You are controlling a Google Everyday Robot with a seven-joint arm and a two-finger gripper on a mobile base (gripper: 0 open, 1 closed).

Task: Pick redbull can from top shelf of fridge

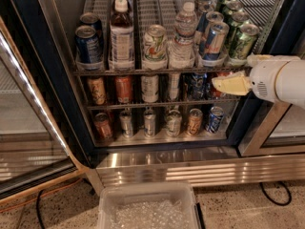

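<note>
The fridge [52, 80] stands open, with a dark frame and a ribbed steel base. Its top shelf [157, 71] is a wire rack with lane dividers and clear front cups. The redbull can [214, 41], slim and blue-and-silver, stands upright at the front of a lane right of centre, with similar cans behind it. My gripper [231, 85], yellowish on a white arm, reaches in from the right. It sits below and slightly right of the redbull can, level with the second shelf and apart from the can.
Green cans [243, 39] fill the lane right of the redbull can, and a water bottle [183, 37] stands to its left. Wide dark-blue cans [88, 44] are at the far left. The glass door [28, 128] hangs open on the left. A clear bin [147, 209] sits on the floor.
</note>
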